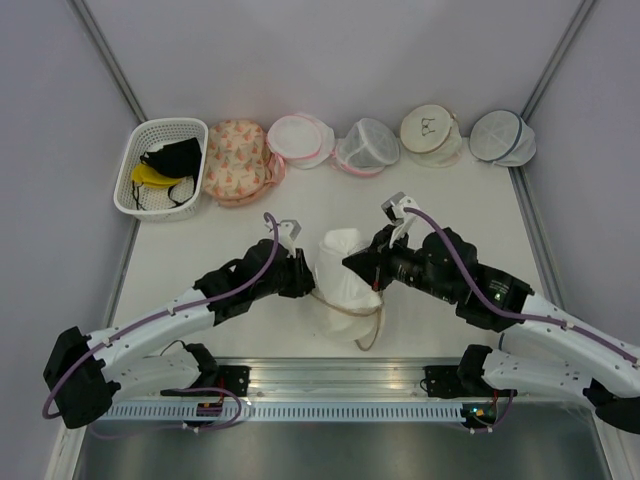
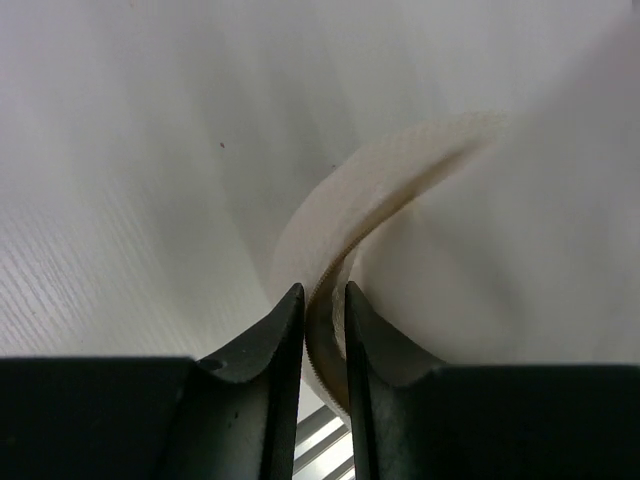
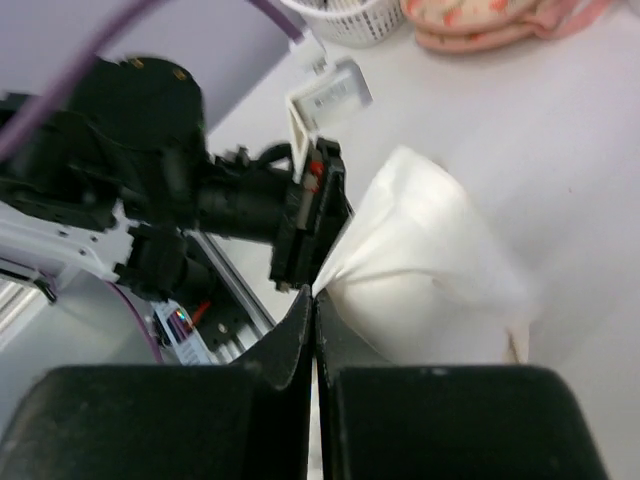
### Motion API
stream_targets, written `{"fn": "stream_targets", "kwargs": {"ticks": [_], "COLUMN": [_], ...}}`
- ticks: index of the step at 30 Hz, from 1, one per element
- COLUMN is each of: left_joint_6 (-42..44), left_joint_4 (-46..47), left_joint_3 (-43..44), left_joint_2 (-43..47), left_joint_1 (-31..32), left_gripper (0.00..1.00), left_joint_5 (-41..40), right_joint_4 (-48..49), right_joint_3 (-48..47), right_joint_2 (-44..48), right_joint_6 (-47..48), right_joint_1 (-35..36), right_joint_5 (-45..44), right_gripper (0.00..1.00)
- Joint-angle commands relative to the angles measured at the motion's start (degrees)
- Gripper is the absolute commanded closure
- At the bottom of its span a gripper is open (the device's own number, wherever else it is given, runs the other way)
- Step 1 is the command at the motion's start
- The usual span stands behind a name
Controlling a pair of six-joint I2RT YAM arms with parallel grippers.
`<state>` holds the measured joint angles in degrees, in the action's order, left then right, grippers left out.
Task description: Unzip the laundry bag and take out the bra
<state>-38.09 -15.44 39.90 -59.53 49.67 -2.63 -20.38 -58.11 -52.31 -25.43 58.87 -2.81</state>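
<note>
Cream-white mesh laundry bag (image 1: 338, 250) with tan zip trim (image 2: 390, 175): left gripper (image 1: 308, 277) at its nine o'clock clamps the trim, right gripper (image 1: 352, 264) at three o'clock pinches the mesh.

- A white plastic basket (image 1: 124, 182) stands at ten o'clock and holds a black bra (image 1: 178, 155) and a yellow bra (image 1: 150, 176).
- A floral pink pouch (image 1: 234, 160) lies just beside it.
- Two pink-trimmed round pouches (image 1: 300, 140) lie near twelve.
- A blue-trimmed pouch (image 1: 502, 137) lies at one o'clock.

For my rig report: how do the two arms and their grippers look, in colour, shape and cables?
The left arm and right arm have white lower links, black upper parts, and purple cables. The left gripper and right gripper have black tapered fingers.
</note>
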Motion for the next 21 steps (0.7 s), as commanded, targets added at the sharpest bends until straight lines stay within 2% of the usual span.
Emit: {"fn": "stream_targets", "kwargs": {"ticks": [1,5,7,11,15,21], "left_joint_6": [-0.7,-1.2,-1.5,-2.1,-2.7,-3.9], "left_joint_4": [-1.0,-0.4,0.1,0.5,1.0,1.0], "left_joint_3": [-1.8,-2.5,-2.9,-3.2,-4.0,-6.0], "left_joint_2": [0.6,1.2,1.5,2.1,3.1,4.9], "left_joint_1": [0.2,0.1,0.2,0.2,0.2,0.2], "left_gripper": [0.73,0.73,0.73,0.74,0.73,0.74], "left_joint_5": [-0.5,-0.2,-0.1,-0.3,-0.3,-0.4], "right_joint_4": [12.5,17.7,17.2,14.2,12.3,10.2], "right_joint_3": [0.4,1.9,0.6,-3.8,-7.4,-18.3], "right_joint_2": [3.6,6.8,6.4,2.8,-0.8,-8.3], "right_joint_6": [-2.3,-2.7,-2.3,-1.3,0.6,7.0], "right_joint_1": [0.0,-0.1,-0.1,0.0,-0.1,0.0], "right_joint_5": [0.7,-2.4,-2.9,-4.3,-11.8,-17.9], "right_gripper": [1.00,1.00,1.00,1.00,1.00,0.99]}}
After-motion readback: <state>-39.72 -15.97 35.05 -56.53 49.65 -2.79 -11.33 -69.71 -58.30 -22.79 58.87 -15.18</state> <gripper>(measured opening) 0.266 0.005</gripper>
